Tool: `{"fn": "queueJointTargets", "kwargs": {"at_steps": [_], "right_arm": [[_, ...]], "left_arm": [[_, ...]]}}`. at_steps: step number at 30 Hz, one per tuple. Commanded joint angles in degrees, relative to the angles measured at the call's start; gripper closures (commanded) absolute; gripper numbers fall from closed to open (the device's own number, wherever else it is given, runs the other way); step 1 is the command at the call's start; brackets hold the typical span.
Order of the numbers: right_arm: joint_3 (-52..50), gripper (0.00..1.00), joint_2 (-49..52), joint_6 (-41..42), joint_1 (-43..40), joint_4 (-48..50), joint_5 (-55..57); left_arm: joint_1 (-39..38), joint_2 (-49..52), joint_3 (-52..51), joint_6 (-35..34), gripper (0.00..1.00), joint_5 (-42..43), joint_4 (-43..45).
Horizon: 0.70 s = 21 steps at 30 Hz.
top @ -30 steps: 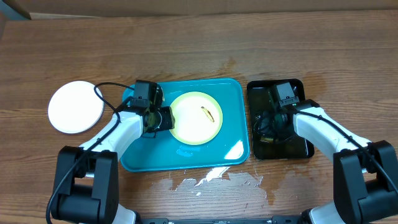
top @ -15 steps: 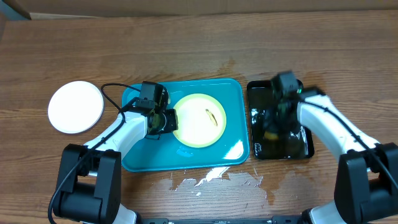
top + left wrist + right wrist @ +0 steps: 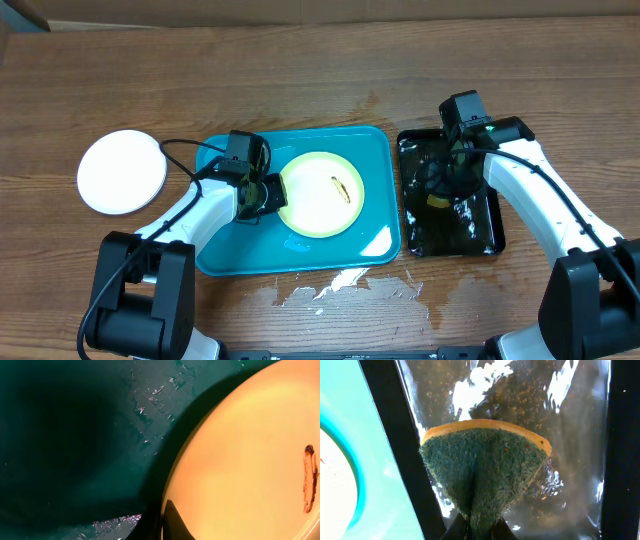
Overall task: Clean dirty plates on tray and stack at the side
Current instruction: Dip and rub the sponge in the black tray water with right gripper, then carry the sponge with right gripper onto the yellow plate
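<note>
While pinched shut, left claw on glossy yellow plate rim, right claw on folded scratchy sponge.

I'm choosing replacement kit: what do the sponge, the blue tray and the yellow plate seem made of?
The sponge: yellow foam with a coarse green scouring face, folded where pinched. The blue tray: likely plastic, glossy, with glare. The yellow plate: smooth, glossy; plastic or ceramic, unclear.
</note>
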Motion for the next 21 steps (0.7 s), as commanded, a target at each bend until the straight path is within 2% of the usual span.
{"fn": "queueJointTargets", "kwargs": {"at_steps": [1, 2, 3, 5, 11, 12, 14, 21], "right_arm": [[0.2, 0.96, -0.9, -0.4, -0.1, -0.1, 0.7], [0.2, 0.96, -0.9, -0.4, 0.0, -0.3, 0.7], [0.2, 0.96, -0.9, -0.4, 0.0, -0.6, 0.7], [0.2, 0.96, -0.9, -0.4, 0.0, -1.1, 0.7], [0.2, 0.96, -0.9, -0.5, 0.0, -1.6, 0.7], [0.2, 0.96, -0.9, -0.5, 0.0, -1.6, 0.7], [-0.1, 0.96, -0.9, -0.5, 0.0, -1.6, 0.7], [-1.0, 0.96, -0.9, -2.0, 0.0, 0.3, 0.2]], "left_arm": [[-0.2, 1.2, 0.0, -5.2, 0.7, 0.2, -0.4], [-0.2, 1.2, 0.0, -5.2, 0.59, 0.3, -0.1], [-0.2, 1.2, 0.0, -5.2, 0.54, 0.2, 0.2], [-0.2, 1.2, 0.0, -5.2, 0.51, -0.2, 0.5], [-0.2, 1.2, 0.0, -1.7, 0.6, -1.0, 1.9], [-0.2, 1.2, 0.0, -1.8, 0.69, -1.7, 2.1], [-0.2, 1.2, 0.0, -1.9, 0.94, -2.4, 2.5], [-0.2, 1.2, -0.1, -7.8, 0.96, -1.2, 1.8]]}}
